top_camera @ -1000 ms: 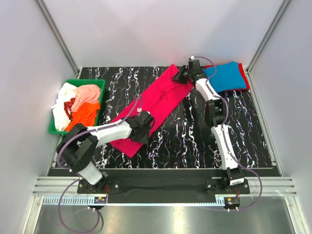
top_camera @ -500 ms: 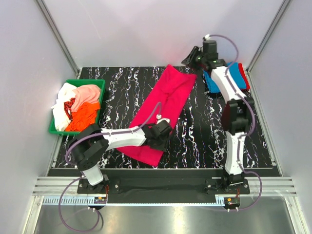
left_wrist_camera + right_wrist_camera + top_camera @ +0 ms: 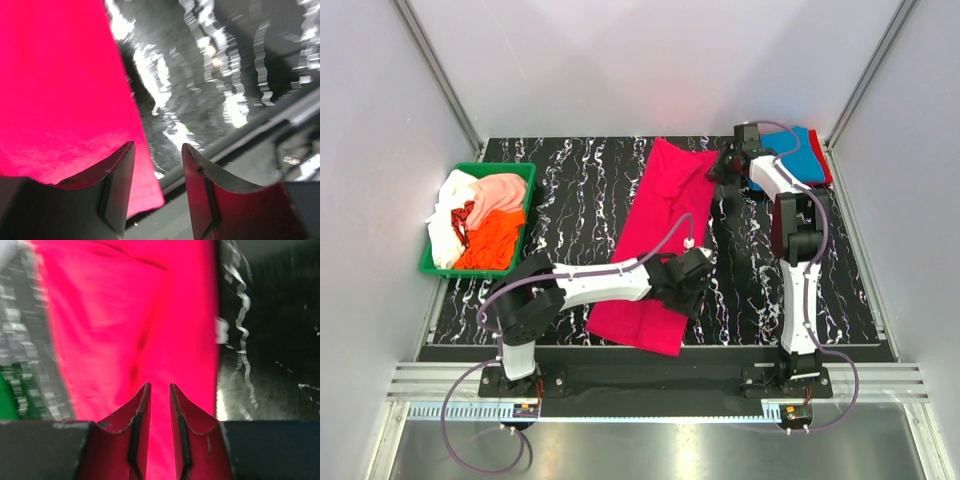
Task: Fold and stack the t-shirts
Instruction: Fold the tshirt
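Magenta tee (image 3: 660,240), folded into a long strip, lies flat and diagonal across the surface (image 3: 580,190). Blue tee (image 3: 798,155) sits folded on red tee (image 3: 825,170) at the far right corner. Orange (image 3: 490,245), peach (image 3: 500,190) and white (image 3: 445,225) tees lie crumpled in the bin (image 3: 505,167).

Magenta shirt (image 3: 665,215) plain, table (image 3: 580,190) black with white marble veining, bin (image 3: 505,166) green, other plain tees: orange shirt (image 3: 488,245), peach shirt (image 3: 500,192), white shirt (image 3: 442,235), blue shirt (image 3: 805,150), red shirt (image 3: 827,166).
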Robot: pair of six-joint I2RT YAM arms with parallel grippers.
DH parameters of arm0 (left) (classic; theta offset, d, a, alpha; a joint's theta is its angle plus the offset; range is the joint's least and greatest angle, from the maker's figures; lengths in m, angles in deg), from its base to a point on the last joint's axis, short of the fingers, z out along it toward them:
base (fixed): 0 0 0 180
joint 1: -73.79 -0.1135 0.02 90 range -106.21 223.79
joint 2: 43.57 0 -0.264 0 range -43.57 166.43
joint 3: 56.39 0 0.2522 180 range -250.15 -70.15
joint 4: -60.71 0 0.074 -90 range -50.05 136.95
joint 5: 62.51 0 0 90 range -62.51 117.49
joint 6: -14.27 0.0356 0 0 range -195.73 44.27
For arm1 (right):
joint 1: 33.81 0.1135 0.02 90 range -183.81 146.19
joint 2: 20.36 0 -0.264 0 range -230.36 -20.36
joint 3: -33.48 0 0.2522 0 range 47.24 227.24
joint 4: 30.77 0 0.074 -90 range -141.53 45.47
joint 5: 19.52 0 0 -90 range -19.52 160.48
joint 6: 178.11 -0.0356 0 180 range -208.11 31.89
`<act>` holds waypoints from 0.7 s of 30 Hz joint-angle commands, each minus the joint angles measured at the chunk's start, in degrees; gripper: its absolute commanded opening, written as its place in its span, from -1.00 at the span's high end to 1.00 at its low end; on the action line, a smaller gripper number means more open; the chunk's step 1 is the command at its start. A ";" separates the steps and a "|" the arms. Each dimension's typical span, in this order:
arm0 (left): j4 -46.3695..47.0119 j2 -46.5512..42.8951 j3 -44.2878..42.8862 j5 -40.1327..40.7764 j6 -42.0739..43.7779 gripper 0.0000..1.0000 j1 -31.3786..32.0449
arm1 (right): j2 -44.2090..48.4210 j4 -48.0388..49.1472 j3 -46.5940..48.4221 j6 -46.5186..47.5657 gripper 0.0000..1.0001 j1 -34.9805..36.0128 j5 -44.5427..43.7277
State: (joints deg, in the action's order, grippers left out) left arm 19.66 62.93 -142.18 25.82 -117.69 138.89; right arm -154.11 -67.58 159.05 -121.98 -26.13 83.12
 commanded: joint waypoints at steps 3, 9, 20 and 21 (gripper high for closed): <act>-4.96 -10.15 -5.40 -1.13 4.16 0.04 -3.82 | -3.70 0.28 4.20 0.21 0.47 0.58 0.19; -9.18 -23.69 1.00 0.01 9.08 0.00 -14.27 | -8.53 -1.46 7.71 2.31 0.56 0.49 -2.89; -10.07 -33.46 18.59 0.00 11.28 0.00 -26.69 | -24.18 -15.45 33.38 7.23 0.67 -0.03 -5.09; -10.07 -33.37 19.20 0.09 10.93 -0.01 -26.78 | -24.62 -15.27 34.17 7.32 0.67 -0.56 -4.91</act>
State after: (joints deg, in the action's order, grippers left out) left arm 9.25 30.56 -123.97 26.80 -107.50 112.07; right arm -175.73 -77.20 188.89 -117.65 -26.06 81.00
